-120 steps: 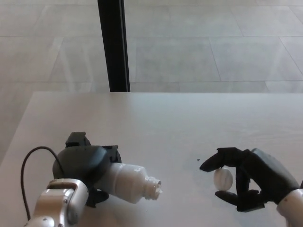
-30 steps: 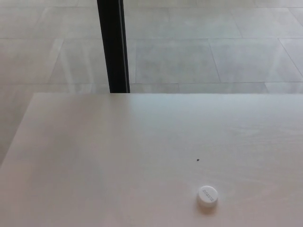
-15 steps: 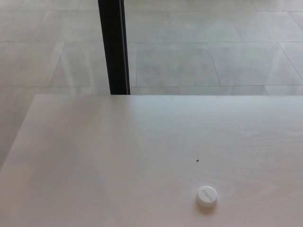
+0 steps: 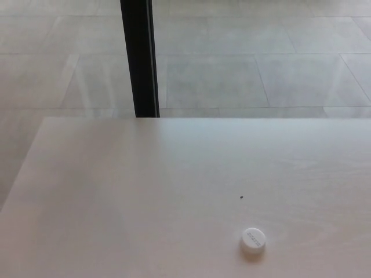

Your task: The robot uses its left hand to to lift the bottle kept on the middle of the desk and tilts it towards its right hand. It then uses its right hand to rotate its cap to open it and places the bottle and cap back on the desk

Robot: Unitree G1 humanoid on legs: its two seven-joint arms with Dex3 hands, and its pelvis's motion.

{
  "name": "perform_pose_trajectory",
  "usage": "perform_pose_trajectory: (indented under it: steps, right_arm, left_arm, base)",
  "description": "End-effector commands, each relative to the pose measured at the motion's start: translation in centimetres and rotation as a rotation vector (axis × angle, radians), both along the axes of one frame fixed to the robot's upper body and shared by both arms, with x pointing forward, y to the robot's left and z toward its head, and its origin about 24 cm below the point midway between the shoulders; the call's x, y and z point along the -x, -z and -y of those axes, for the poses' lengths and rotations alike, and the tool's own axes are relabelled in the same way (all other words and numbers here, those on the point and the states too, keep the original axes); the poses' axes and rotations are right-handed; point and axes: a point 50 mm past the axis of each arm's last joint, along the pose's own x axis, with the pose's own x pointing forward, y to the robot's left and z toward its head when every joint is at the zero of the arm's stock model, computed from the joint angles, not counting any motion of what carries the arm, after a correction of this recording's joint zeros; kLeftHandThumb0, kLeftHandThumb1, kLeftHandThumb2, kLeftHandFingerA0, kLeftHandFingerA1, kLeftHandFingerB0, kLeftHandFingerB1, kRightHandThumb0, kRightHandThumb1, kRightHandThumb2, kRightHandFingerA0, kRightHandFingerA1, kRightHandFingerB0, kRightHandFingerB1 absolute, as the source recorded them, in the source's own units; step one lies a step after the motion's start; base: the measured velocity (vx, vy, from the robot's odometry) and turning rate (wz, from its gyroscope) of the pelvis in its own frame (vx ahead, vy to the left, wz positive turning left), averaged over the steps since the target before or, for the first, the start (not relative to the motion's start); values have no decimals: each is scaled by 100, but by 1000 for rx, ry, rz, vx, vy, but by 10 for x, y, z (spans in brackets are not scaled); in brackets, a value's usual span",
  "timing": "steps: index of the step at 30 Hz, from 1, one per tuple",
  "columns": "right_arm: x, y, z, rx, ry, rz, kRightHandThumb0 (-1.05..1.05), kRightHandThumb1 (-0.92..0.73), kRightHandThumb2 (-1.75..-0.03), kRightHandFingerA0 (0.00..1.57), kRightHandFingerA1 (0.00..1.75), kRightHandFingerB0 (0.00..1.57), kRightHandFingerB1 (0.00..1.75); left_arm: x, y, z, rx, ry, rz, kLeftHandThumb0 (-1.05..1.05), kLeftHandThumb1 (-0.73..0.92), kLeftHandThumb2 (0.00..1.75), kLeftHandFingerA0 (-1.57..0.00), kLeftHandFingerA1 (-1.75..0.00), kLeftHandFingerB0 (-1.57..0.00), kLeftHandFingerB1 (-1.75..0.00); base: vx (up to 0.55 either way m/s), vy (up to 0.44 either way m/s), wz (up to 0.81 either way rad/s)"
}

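You see the white cap (image 4: 254, 239) lying flat near the desk (image 4: 116, 191) front edge, its printing too small to read. Neither hand shows, so their fingers cannot be judged. A dark speck (image 4: 241, 196) sits just beyond the cap.

No part of the robot's body shows here.
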Motion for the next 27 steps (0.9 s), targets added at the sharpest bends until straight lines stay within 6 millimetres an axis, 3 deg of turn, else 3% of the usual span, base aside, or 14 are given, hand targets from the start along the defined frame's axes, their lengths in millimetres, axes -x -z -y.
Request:
perform_pose_trajectory:
  steps: [1, 7, 8, 10, 11, 12, 13, 14, 16, 17, 18, 19, 25, 27]
  right_arm:
    - [17, 16, -8, -92, 135, 58, -52, -75, -64, 9, 28, 16, 27]
    - [18, 16, -11, -87, 108, 70, -48, -75, -64, 7, 28, 16, 27]
    - [19, 16, -12, -82, 105, 46, -31, -60, -109, 3, 53, 0, 48]
    - [19, 17, -13, -87, 108, 55, -30, -61, -109, 3, 53, 0, 47]
    - [19, 17, -13, -94, 90, 69, -47, -75, -63, 8, 30, 17, 28]
    - [19, 18, -13, -88, 75, 56, -47, -74, -64, 8, 29, 17, 28]
    - [19, 18, -14, -96, 69, 66, -47, -74, -63, 8, 28, 16, 28]
    - [20, 18, -15, -103, 66, 58, -47, -73, -63, 9, 29, 17, 28]
    - [21, 20, -16, -104, 42, 33, -30, -61, -108, 3, 52, 0, 48]
    - [21, 20, -15, -107, 38, 36, -30, -60, -108, 3, 52, 0, 48]
    - [22, 20, -16, -112, 26, 33, -30, -59, -107, 3, 52, 0, 48]
    - [23, 21, -16, -114, 1, 17, -30, -59, -107, 3, 52, 0, 47]
    - [27, 24, -17, -109, -68, -63, -50, -74, -63, 16, 34, 19, 28]
    - [30, 26, -19, -92, -120, -118, -49, -74, -63, 17, 34, 19, 28]
  left_arm:
    - [15, -17, -22, -197, -45, -73, -91, 72, 112, -3, -38, -2, -34]
    - [15, -15, -20, -186, -9, -113, -88, 71, 113, 0, -41, -8, -39]
    - [16, -14, -19, -182, 10, -119, -81, 92, 67, 0, -43, -6, -37]
    - [16, -13, -18, -181, 28, -144, -84, 70, 111, 0, -44, -7, -40]
    - [16, -12, -18, -170, 71, -178, -79, 69, 113, 0, -46, -5, -41]
    - [16, -11, -16, -168, 72, -174, -84, 89, 68, -2, -47, -10, -38]
    - [17, -12, -15, -172, 74, -165, -87, 68, 111, 0, -49, -10, -50]
    - [18, -12, -15, -172, 97, -171, -85, 87, 66, -3, -53, -11, -42]
    - [18, -11, -13, -173, 140, -187, -86, 87, 67, -2, -51, -11, -40]
    - [18, -10, -12, -168, 156, -198, -83, 65, 108, -3, -49, -7, -45]
    - [18, -10, -13, -167, 155, -203, -83, 87, 66, -6, -49, -13, -39]
    - [18, -10, -13, -163, 161, -213, -82, 69, 111, 0, -47, -6, -43]
    - [18, -11, -13, -177, 204, -242, -81, 66, 107, -3, -54, -7, -51]
    - [18, -11, -13, -169, 238, -245, -84, 89, 67, -4, -57, -10, -43]
  base:
    - [0, 0, 0]
    - [0, 0, 0]
    - [0, 0, 0]
    - [0, 0, 0]
    - [0, 0, 0]
    - [0, 0, 0]
    - [0, 0, 0]
    - [0, 0, 0]
    - [0, 0, 0]
    - [0, 0, 0]
    - [0, 0, 0]
    - [0, 0, 0]
    - [0, 0, 0]
    - [0, 0, 0]
